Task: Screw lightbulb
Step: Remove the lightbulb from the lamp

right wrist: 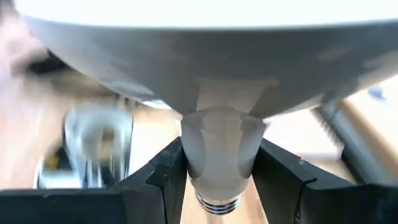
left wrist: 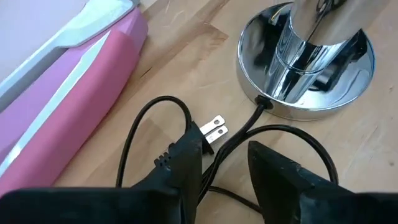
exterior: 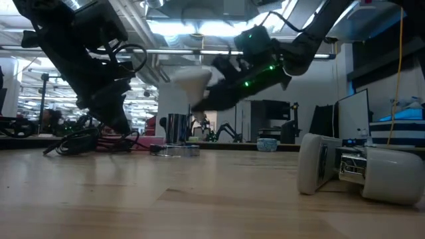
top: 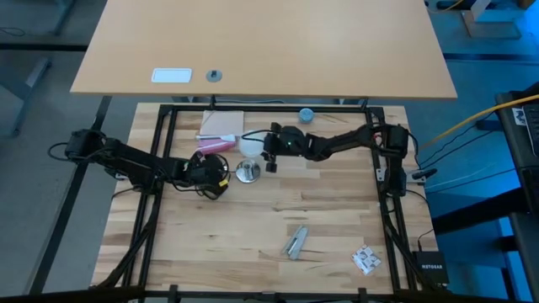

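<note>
The frosted-white lightbulb (top: 251, 148) hangs in the air just on the far side of the silvery socket (top: 247, 172), with my right gripper (top: 264, 152) shut on it. In the low view the lightbulb (exterior: 189, 82) is well above the socket (exterior: 176, 130). The socket stands upright on its round base (left wrist: 306, 93), and its black cord (left wrist: 249, 127) and plug (left wrist: 210, 132) lie on the wood. My left gripper (left wrist: 227, 171) is open just left of the socket, with the cord running between its fingers. My right gripper pinches the lightbulb's narrow neck (right wrist: 219, 146) between its two fingers, just above the threaded base (right wrist: 217, 202). The fingers come from the table's right, slanting slightly down. The globe (right wrist: 205, 56) points up, and the bulb is clear of the table and socket. My left gripper: I cannot tell whether its fingers (left wrist: 180, 165) touch the plug or cord.
A pink case (top: 214, 144) and a sheet of paper (top: 221, 124) lie on the far side of my left gripper. A blue-grey cap (top: 306, 114) sits at the back. A metal piece (top: 295, 242) and crumpled packaging (top: 365, 259) lie near the front.
</note>
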